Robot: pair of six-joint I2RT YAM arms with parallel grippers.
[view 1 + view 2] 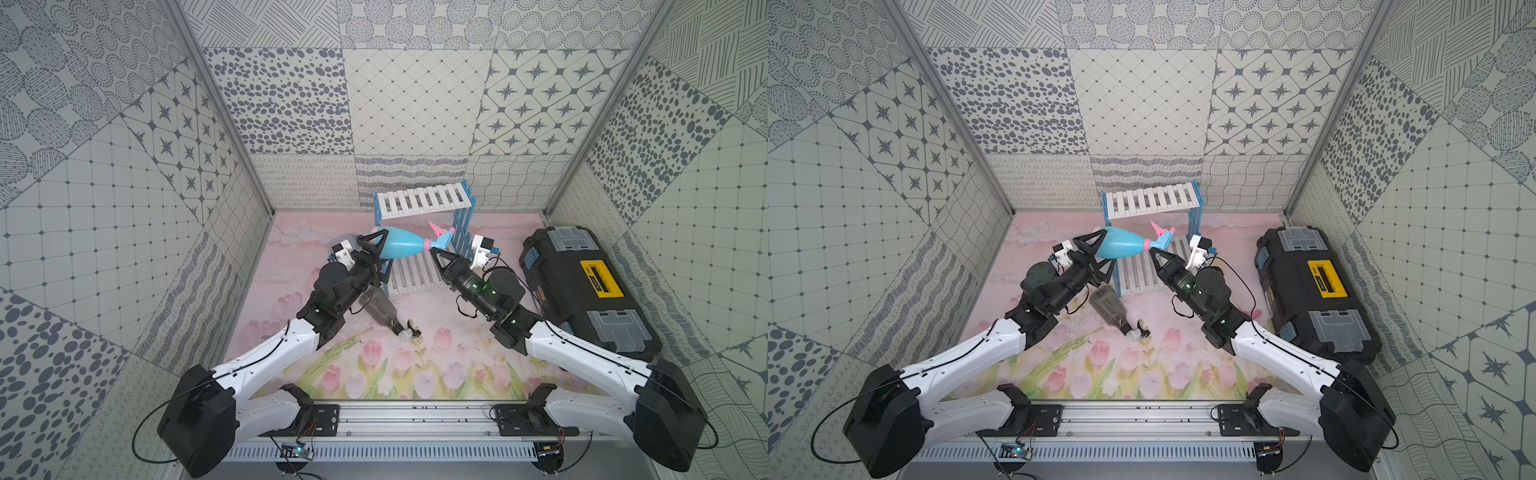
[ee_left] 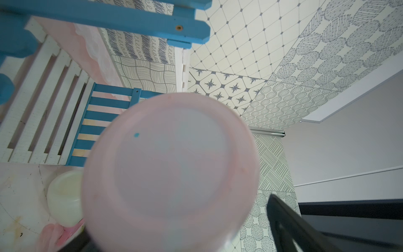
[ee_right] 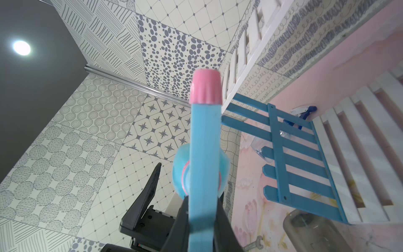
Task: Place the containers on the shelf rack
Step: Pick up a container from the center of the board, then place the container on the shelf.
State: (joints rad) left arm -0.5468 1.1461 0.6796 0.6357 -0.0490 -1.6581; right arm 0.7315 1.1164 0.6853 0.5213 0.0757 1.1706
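— What has the right pincer (image 1: 433, 251) got?
— It's clamped on the spray head of the light-blue spray bottle (image 1: 401, 245). The bottle lies level in the air, and its pink nozzle (image 3: 206, 89) pokes out past the fingertips.
— And the left pincer (image 1: 384, 249)?
— Jaws apart, straddling the bottle's wide base. In its wrist view one finger (image 2: 283, 218) stands clear of that base.
— The shelf rack (image 1: 424, 203)?
— Just beyond both pincers, with the bottle stretched between them across its front.
— Anything else?
— A smoky dark-grey spray bottle (image 1: 380, 309) lies on the mat (image 1: 415, 365), just this side of the left pincer. A black toolbox (image 1: 582, 291) sits well out to the right pincer's side.
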